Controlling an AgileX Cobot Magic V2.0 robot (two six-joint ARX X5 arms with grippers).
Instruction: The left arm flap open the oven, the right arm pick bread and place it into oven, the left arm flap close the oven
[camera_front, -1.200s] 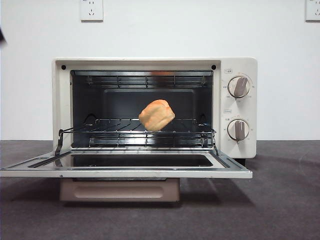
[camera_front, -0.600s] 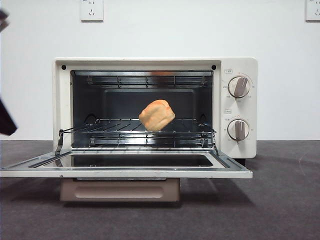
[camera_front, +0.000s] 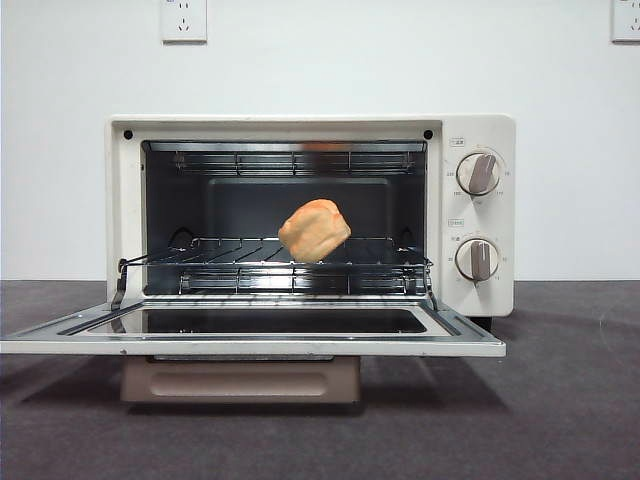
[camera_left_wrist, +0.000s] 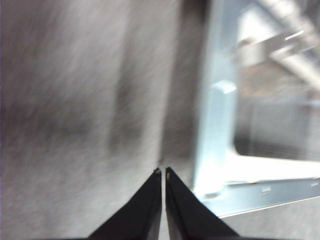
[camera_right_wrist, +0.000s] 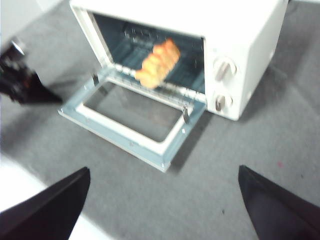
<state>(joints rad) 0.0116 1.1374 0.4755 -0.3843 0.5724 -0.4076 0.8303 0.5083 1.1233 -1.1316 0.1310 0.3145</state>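
The cream-white oven (camera_front: 480, 135) stands in the middle of the table, its door (camera_front: 250, 346) folded down flat toward the front. The golden-brown bread (camera_front: 314, 230) lies on the wire rack inside. The right wrist view shows the oven (camera_right_wrist: 240, 30), the bread (camera_right_wrist: 157, 62) and the lowered door (camera_right_wrist: 125, 140) from above. My right gripper (camera_right_wrist: 164, 169) is open and empty, high and back from the oven. My left gripper (camera_left_wrist: 163, 171) is shut and empty, low over the mat beside a corner of the door (camera_left_wrist: 215, 130). The left arm (camera_right_wrist: 22, 82) shows beside the door's left side.
Two round knobs (camera_front: 478, 173) (camera_front: 477, 259) sit on the oven's right panel. The dark grey mat (camera_front: 560, 400) covers the table. Wall sockets (camera_front: 184, 20) (camera_front: 625, 20) are on the white wall behind.
A dark piece of an arm at the front view's left edge half a second ago is gone from that view now. The oven, door and bread have not moved.
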